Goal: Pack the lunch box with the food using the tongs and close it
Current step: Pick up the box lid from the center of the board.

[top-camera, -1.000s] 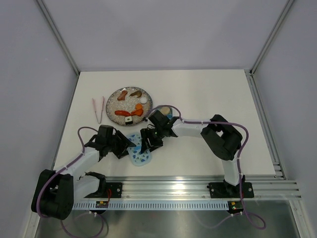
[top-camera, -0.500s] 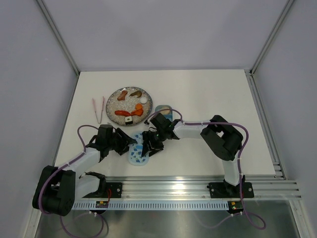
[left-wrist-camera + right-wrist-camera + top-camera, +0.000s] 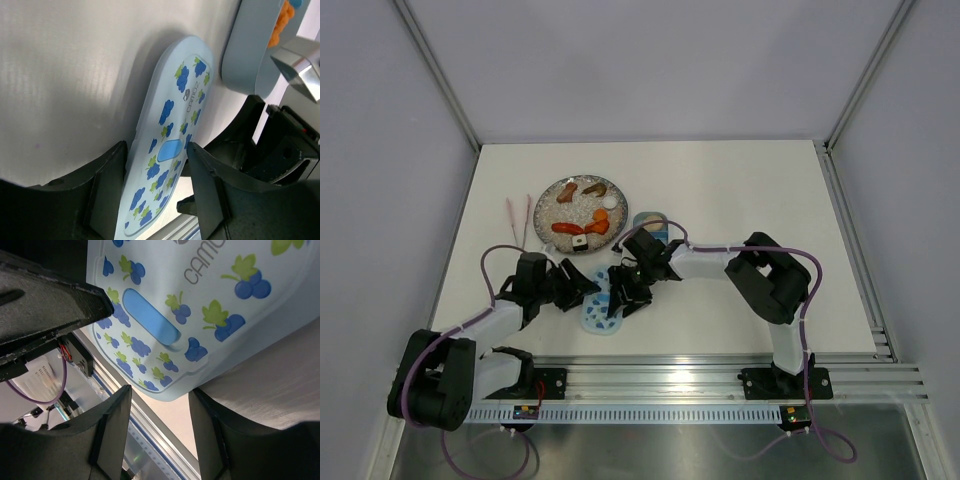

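Observation:
The lunch box's flecked light-blue lid (image 3: 601, 312) sits low over the table near the front rail, between my two grippers. My left gripper (image 3: 582, 289) has its fingers (image 3: 107, 190) against both long edges of the lid (image 3: 172, 135), which tilts up on one side. My right gripper (image 3: 620, 291) stands open, and the lid's rounded end (image 3: 165, 315) lies just past its tips (image 3: 160, 392). The lunch box tub (image 3: 650, 223) stands behind the right wrist, with an orange piece (image 3: 285, 20) at its rim. Food (image 3: 582, 228) lies on the plate. The tongs (image 3: 518, 220) rest to the left.
The round grey speckled plate (image 3: 552, 200) sits at the back left, close to the tub. The metal rail (image 3: 720, 375) runs along the near edge. The right arm (image 3: 760, 275) stretches across the table's right half.
The lid has stayed about where it was near the front rail, with both grippers still by it. The right wrist has barely moved by the tub, which still shows. Both pairs of jaws have narrowed slightly.

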`<control>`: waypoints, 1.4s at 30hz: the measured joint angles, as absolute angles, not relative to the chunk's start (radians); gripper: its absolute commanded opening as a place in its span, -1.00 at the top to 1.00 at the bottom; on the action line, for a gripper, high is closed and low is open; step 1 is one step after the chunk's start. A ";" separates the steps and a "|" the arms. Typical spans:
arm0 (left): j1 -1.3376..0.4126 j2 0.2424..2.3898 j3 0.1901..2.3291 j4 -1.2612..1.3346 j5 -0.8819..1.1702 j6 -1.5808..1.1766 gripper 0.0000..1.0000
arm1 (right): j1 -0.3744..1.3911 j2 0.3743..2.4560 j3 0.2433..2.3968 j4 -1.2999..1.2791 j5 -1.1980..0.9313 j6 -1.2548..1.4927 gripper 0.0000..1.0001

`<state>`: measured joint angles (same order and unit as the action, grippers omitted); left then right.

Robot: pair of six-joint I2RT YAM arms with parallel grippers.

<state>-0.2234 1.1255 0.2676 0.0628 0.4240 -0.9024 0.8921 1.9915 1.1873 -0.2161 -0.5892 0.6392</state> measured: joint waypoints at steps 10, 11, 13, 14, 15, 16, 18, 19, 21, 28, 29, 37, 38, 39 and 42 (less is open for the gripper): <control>-0.222 1.109 0.256 0.016 0.492 -0.828 0.73 | 0.876 1.991 1.203 -0.305 -0.607 0.574 -0.10; -0.222 1.100 0.256 0.009 0.497 -0.827 0.78 | 0.873 1.991 1.203 -0.307 -0.611 0.571 -0.11; -0.222 1.086 0.259 -0.014 0.506 -0.826 0.92 | 0.867 1.991 1.203 -0.311 -0.613 0.562 -0.10; -0.222 1.081 0.261 -0.025 0.512 -0.826 1.00 | 0.863 1.991 1.203 -0.313 -0.614 0.557 -0.10; -0.222 1.077 0.263 -0.035 0.515 -0.826 1.00 | 0.862 1.991 1.203 -0.314 -0.615 0.554 -0.11; -0.222 1.072 0.266 -0.046 0.519 -0.827 1.00 | 0.860 1.991 1.203 -0.314 -0.614 0.552 -0.10; -0.222 1.058 0.272 -0.069 0.528 -0.827 1.00 | 0.858 1.991 1.203 -0.315 -0.615 0.546 -0.10; -0.222 1.051 0.276 -0.080 0.533 -0.828 1.00 | 0.857 1.991 1.203 -0.315 -0.614 0.545 -0.10; -0.224 1.028 0.286 -0.101 0.551 -0.830 1.00 | 0.854 1.991 1.203 -0.315 -0.613 0.540 -0.10; -0.242 0.955 0.332 -0.155 0.616 -0.847 1.00 | 0.847 1.977 1.203 -0.278 -0.592 0.510 -0.10; -0.242 0.949 0.337 -0.157 0.628 -0.854 1.00 | 0.846 1.975 1.203 -0.274 -0.583 0.507 -0.10; -0.245 0.915 0.350 -0.194 0.652 -0.873 1.00 | 0.838 1.910 1.204 -0.309 -0.511 0.476 -0.10; -0.246 0.909 0.357 -0.204 0.652 -0.873 1.00 | 0.836 1.883 1.207 -0.333 -0.487 0.466 -0.10; -0.246 0.905 0.370 -0.220 0.651 -0.873 1.00 | 0.834 1.849 1.210 -0.361 -0.450 0.455 -0.11; -0.247 0.903 0.437 -0.276 0.650 -0.860 1.00 | 0.805 1.697 1.211 -0.439 -0.314 0.430 -0.15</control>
